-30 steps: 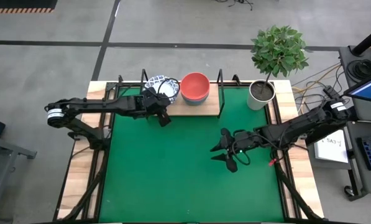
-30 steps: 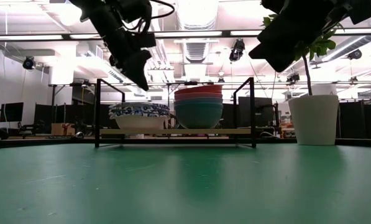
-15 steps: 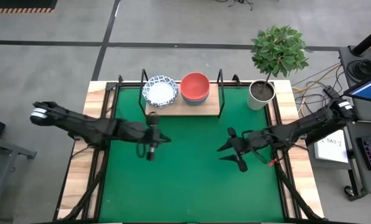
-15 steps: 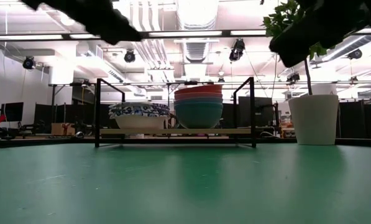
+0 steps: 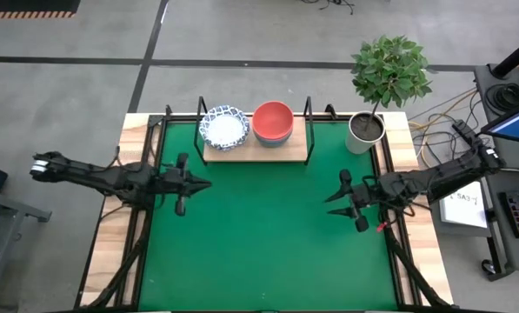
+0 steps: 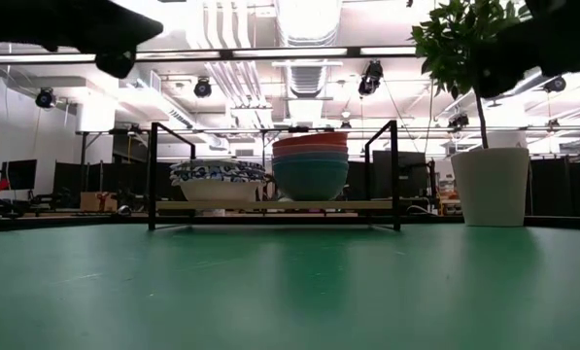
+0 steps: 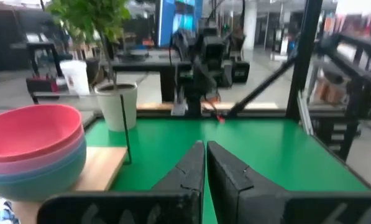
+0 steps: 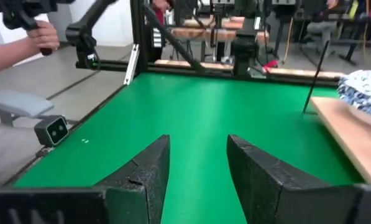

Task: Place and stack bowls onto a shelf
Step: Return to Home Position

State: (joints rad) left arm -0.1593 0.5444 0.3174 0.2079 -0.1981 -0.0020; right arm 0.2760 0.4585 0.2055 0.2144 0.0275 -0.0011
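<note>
The wooden shelf [image 5: 255, 146] stands at the mat's far edge on its black wire frame. Two stacks rest on its board: white bowls with blue-patterned rims [image 5: 224, 127] on the left, and plain bowls topped by a red one [image 5: 273, 121] on the right. The low view shows both stacks, the patterned bowls [image 6: 220, 180] and the coloured bowls [image 6: 310, 165]. My left gripper [image 5: 203, 183] hangs shut over the mat's left part, near of the shelf, holding nothing. My right gripper [image 5: 332, 199] hangs open over the mat's right part, also holding nothing.
A white plant pot [image 5: 364, 130] with a leafy plant stands right of the shelf at the table's far right corner. The green mat [image 5: 259, 243] lies bare between and near of the two arms. A person's hand [image 8: 25, 42] shows beyond the table in the right wrist view.
My left gripper has drawn back from the patterned bowls on the shelf, moving toward the near and left edges, and now points level toward the right. My right gripper has moved back toward the table's right edge. The bowls have stayed in place.
</note>
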